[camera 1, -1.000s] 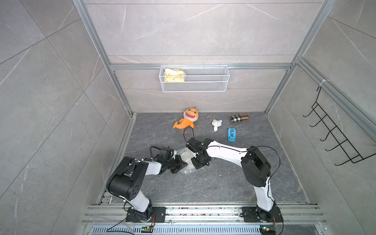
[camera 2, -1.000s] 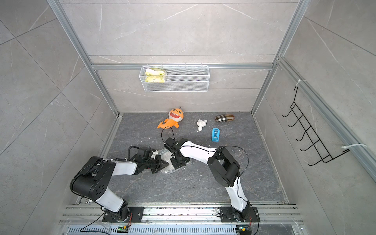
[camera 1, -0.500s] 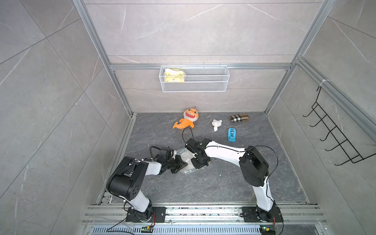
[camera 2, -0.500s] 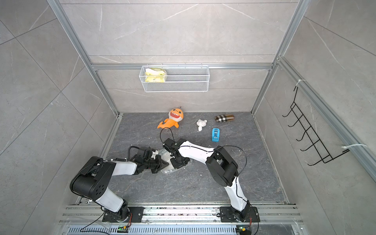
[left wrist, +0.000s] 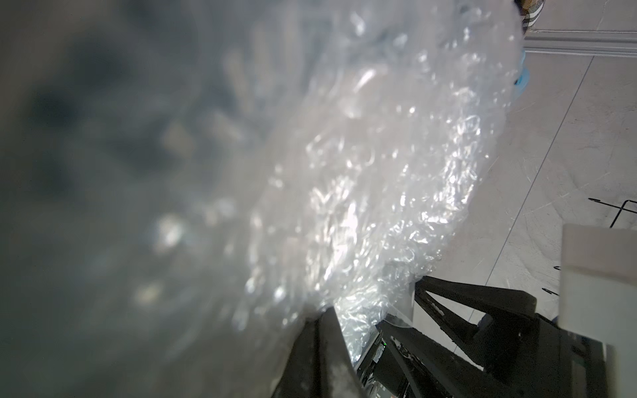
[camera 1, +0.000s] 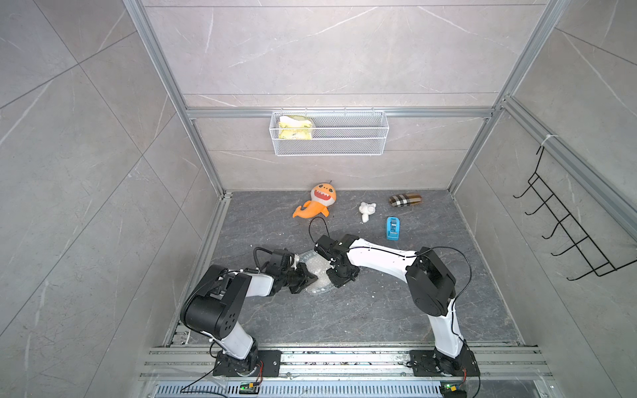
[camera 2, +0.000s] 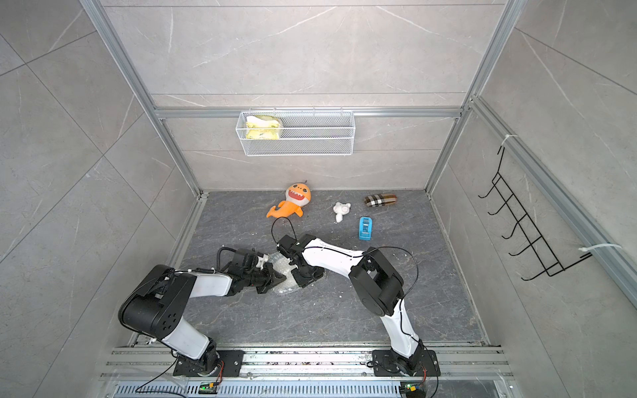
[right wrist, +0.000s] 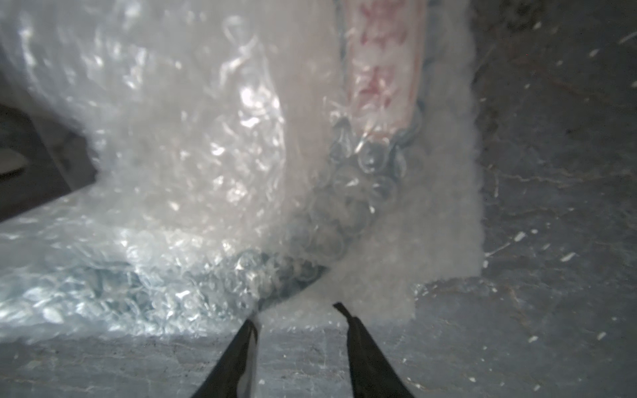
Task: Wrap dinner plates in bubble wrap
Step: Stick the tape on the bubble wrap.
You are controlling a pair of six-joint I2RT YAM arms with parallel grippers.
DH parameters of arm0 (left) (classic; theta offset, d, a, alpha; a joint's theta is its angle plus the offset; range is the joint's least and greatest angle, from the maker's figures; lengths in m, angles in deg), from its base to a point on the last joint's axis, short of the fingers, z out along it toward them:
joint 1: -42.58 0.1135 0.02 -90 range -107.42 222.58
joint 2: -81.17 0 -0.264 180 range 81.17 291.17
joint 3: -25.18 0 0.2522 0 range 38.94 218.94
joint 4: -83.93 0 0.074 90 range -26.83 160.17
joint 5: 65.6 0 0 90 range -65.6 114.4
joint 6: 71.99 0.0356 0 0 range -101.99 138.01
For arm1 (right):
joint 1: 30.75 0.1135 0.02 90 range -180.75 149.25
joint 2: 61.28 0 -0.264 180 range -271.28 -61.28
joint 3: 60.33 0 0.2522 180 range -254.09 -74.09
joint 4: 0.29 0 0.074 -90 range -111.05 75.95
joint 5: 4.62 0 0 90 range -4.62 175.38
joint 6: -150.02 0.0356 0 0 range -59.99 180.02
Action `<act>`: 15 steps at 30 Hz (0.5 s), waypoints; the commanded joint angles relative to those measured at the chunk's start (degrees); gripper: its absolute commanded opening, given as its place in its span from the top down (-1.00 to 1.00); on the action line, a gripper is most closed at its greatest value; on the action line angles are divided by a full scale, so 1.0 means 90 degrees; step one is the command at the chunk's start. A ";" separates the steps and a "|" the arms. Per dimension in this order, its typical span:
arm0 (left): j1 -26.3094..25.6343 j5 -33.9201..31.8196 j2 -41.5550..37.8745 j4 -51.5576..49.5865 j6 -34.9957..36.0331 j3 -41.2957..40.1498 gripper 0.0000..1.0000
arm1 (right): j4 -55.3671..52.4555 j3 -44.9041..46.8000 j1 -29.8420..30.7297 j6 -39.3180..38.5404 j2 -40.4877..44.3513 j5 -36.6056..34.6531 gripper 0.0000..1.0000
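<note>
The dinner plate [camera 1: 305, 257] lies on the dark floor between both arms, bundled in clear bubble wrap [camera 1: 320, 275]; in both top views only a grey-blue arc of its rim shows through. In the right wrist view the dark rim band [right wrist: 344, 213] is seen under the bubbles. My left gripper [camera 1: 312, 276] is shut on the bubble wrap [left wrist: 379, 172] at the bundle's left edge, and the sheet rises from its fingertips [left wrist: 325, 330]. My right gripper [right wrist: 296, 315] stands open at the bundle's right edge, fingertips astride a fold of wrap [right wrist: 344, 282].
At the back lie an orange shark plush [camera 1: 319, 203], a white figurine [camera 1: 367, 210], a plaid case [camera 1: 405, 200] and a blue tape dispenser [camera 1: 392, 228]. A wire basket [camera 1: 329, 138] hangs on the back wall, a black hook rack [camera 1: 568, 234] on the right wall.
My right gripper has opened and let go of the wrap, its arm shifting slightly. The left gripper has stayed shut in place.
</note>
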State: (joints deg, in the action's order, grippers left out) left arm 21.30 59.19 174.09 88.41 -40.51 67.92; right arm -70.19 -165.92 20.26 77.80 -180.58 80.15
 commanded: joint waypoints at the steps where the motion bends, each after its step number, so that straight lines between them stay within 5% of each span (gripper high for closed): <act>1: -0.0008 -0.0975 0.0366 -0.1565 0.0014 -0.0397 0.89 | -0.0198 -0.0050 0.0031 -0.0123 0.0312 -0.0171 -0.01; 15: -0.0009 -0.1043 0.0266 -0.1743 0.0003 -0.0411 0.89 | 0.0186 -0.0322 0.0009 -0.0303 0.0122 0.0093 0.16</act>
State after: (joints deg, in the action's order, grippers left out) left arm 21.30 58.88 173.76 87.98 -40.51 67.92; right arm -68.26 -166.36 20.23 76.18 -179.67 80.08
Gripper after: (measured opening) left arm 0.056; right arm 0.428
